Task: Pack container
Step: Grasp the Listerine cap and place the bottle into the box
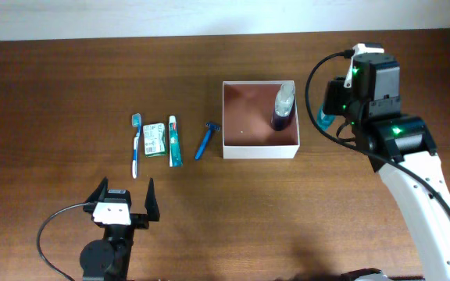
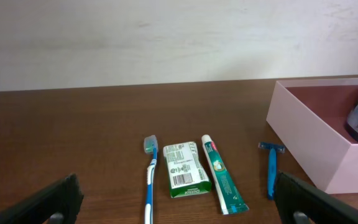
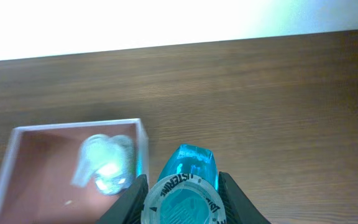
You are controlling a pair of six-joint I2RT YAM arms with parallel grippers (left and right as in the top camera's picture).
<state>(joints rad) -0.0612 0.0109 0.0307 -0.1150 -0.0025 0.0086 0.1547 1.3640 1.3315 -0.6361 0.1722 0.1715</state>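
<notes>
The container is a square white box with a reddish-brown inside at the table's middle; it also shows in the left wrist view and the right wrist view. A dark bottle with a clear cap stands in its right corner. My right gripper is shut on a blue Listerine bottle, held just right of the container. My left gripper is open and empty near the front edge. Before it lie a toothbrush, a green-and-white packet, a toothpaste tube and a blue razor.
The wooden table runs back to a pale wall. The loose toiletries lie in a row left of the container, the razor nearest it.
</notes>
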